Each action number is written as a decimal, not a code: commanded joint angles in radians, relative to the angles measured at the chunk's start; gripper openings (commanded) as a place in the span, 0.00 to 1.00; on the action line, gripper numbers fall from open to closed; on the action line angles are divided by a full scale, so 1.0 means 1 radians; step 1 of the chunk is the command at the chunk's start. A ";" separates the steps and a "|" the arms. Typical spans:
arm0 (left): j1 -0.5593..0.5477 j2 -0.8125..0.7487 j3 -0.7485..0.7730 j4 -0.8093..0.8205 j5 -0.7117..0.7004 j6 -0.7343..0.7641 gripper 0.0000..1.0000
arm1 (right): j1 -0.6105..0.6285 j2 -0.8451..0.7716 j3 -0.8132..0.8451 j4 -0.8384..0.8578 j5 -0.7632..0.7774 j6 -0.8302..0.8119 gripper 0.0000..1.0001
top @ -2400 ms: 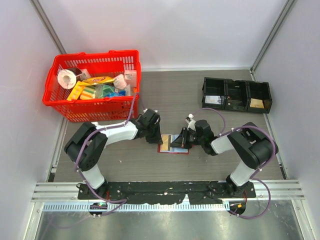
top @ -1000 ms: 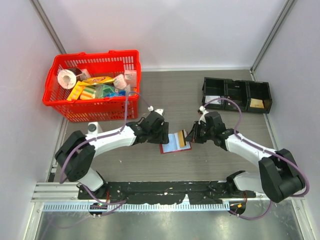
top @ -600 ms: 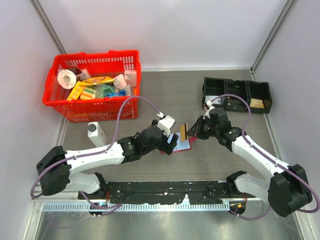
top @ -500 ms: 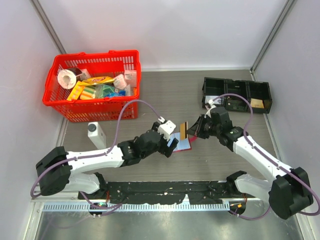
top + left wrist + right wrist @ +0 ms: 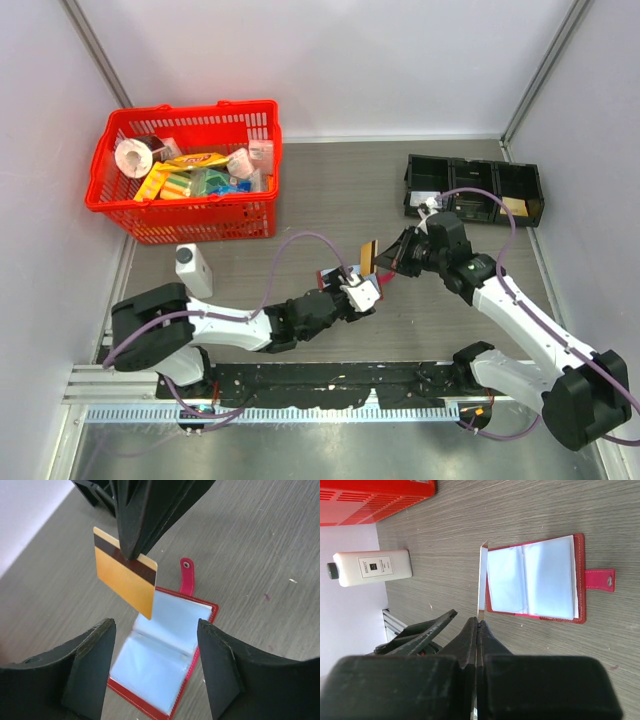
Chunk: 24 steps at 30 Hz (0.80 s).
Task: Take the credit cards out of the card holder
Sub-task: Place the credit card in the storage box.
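Top external: right gripper (image 5: 384, 262) is clamped on the tan card (image 5: 367, 255), which is held up off the table (image 5: 330, 190). Left gripper (image 5: 362, 293) hangs well up over the red card holder (image 5: 326, 273), hiding most of it.

Left wrist: left fingers (image 5: 92, 672) are spread wide with nothing between them. The holder lies open on the table, pale blue pockets up. The card hangs clear of it.

Right wrist: the card shows edge-on, pinched at the fingertips. A white bottle (image 5: 372, 567) stands well apart.
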 commanded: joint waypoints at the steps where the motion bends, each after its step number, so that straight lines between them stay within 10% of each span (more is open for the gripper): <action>1: -0.023 0.070 0.065 0.231 -0.113 0.128 0.67 | -0.005 -0.036 0.044 0.001 -0.004 0.029 0.01; 8: -0.033 0.186 0.114 0.394 -0.199 0.211 0.50 | -0.004 -0.047 0.047 -0.005 -0.003 0.037 0.01; 15: -0.033 0.179 0.105 0.437 -0.225 0.199 0.12 | -0.004 -0.053 0.067 -0.007 0.014 0.026 0.01; 16: -0.033 0.174 0.100 0.438 -0.228 0.193 0.00 | -0.004 -0.055 0.074 -0.002 0.014 0.019 0.04; 24: -0.004 0.038 0.072 0.203 -0.189 -0.100 0.00 | -0.004 -0.058 0.234 -0.053 0.080 -0.151 0.41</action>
